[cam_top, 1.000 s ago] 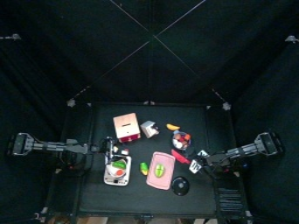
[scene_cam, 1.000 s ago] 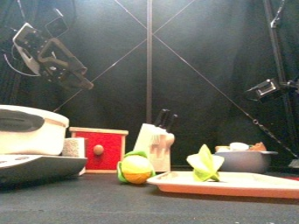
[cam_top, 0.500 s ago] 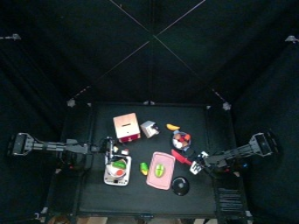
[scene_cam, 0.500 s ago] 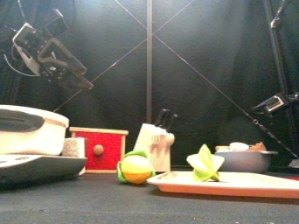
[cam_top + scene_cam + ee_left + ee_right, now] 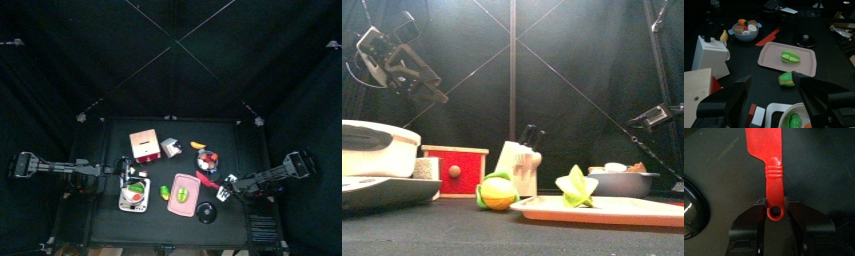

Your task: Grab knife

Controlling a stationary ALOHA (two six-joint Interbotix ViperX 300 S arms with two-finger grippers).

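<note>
The knife (image 5: 771,163) is slim and red and lies flat on the black table, just right of the pink board (image 5: 183,193). It also shows in the top view (image 5: 211,183) and the left wrist view (image 5: 769,36). My right gripper (image 5: 775,210) is low over it, closed on the handle's holed end, with one jaw on each side. From above, the right gripper (image 5: 226,188) sits at the knife's right end. My left gripper (image 5: 774,87) rests open and empty at the table's left (image 5: 127,176).
On the pink board (image 5: 784,67) lies a green piece (image 5: 790,56). A bowl of toy food (image 5: 745,30), a white knife block (image 5: 709,52), a black round lid (image 5: 805,40) and a green-orange item (image 5: 786,78) stand around it. A red box (image 5: 144,145) is farther back.
The right arm has sunk lower toward the table and the knife. Its jaws have narrowed around the handle. The left arm has not moved.
</note>
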